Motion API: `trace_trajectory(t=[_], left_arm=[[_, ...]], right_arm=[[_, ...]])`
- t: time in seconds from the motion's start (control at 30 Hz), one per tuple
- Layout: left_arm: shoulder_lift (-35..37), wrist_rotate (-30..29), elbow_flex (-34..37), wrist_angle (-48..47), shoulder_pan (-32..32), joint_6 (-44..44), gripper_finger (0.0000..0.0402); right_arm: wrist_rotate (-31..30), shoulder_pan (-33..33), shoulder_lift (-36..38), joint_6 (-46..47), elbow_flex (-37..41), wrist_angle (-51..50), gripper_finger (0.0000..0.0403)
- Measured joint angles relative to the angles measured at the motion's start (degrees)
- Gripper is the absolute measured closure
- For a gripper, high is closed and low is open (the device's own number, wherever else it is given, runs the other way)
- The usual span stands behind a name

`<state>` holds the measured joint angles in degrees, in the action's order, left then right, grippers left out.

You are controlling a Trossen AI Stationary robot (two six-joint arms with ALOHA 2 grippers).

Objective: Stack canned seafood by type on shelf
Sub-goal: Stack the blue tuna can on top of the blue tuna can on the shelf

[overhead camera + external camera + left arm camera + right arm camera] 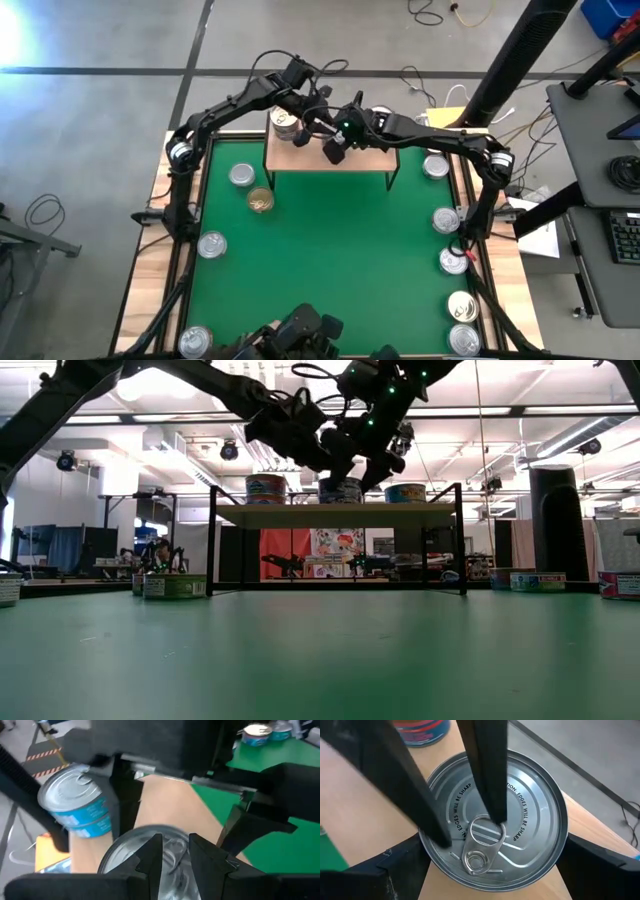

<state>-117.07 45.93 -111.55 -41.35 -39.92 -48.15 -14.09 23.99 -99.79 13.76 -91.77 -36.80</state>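
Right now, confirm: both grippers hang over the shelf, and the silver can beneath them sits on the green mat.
Wrong: the silver can sits on the shelf board, as the right wrist view shows. The left gripper and right gripper do hang over it.

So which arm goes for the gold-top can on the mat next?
Left. The gold-top can sits on that arm's side, near the shelf. The left hand and right hand are both over the shelf; right would reach across.

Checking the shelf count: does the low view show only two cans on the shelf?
No, at least four cans stand along the shelf.
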Motion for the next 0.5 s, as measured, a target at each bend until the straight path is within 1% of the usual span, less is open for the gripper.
trace_trajectory(t=[0.23, 0.37, 0.5], left_arm=[[-2.3, 0.2, 0.1, -0.4, 0.1, -0.4, 0.0319], [-2.4, 0.1, 0.2, -1.3, 0.1, -0.5, 0.0319], [-2.4, -2.1, 0.1, -2.2, 0.1, -0.9, 0.0320]], right_arm=[[1.1, 0.0, 0.0, -1.5, 0.0, 0.1, 0.0036], [1.1, 0.0, -0.1, -1.8, 0.0, 0.1, 0.0019], [1.2, 0.0, -0.2, -3.0, 0.1, -0.1, 0.0007]])
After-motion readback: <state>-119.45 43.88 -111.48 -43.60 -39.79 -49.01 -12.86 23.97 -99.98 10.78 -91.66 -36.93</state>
